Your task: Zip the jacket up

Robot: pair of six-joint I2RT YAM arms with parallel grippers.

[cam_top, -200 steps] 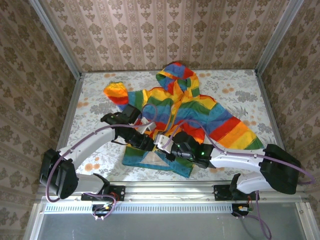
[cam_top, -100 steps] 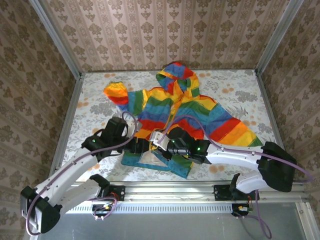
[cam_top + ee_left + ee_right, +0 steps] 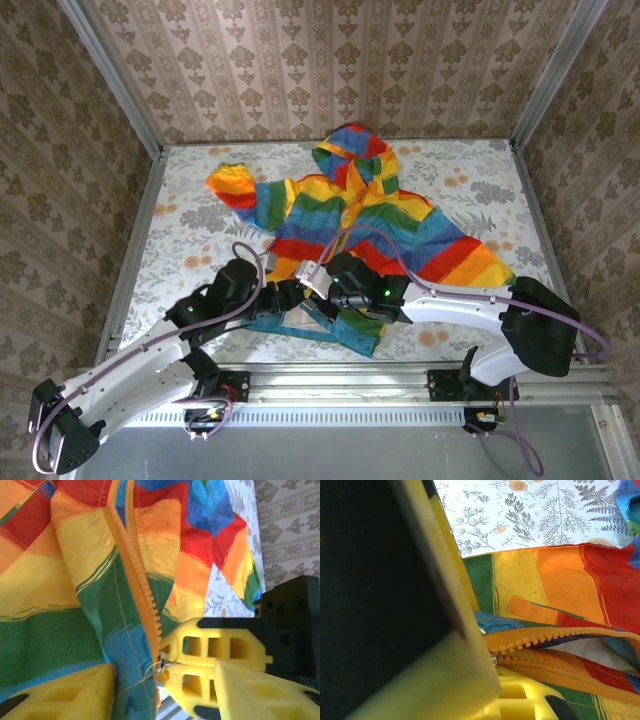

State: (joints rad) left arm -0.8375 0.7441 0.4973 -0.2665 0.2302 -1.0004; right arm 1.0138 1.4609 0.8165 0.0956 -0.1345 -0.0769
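Now the left claw (image 3: 295,295) reaches lower, beside the jacket (image 3: 335,205) hem.

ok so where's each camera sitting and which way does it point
top external: above and behind the bases, looking down at the floral table, rainbow-striped hooded jacket, left claw, right claw.
left wrist: on the left arm, facing along the orange zipper; own yellow fingers at bottom.
right wrist: low over the hem; its own finger looms left.
shared: both wrist views show the zipper and its metal slider.

Bare table (image 3: 180,215) beside jacket (image 3: 400,220), left arm (image 3: 150,350), right arm (image 3: 450,305) crowd hem
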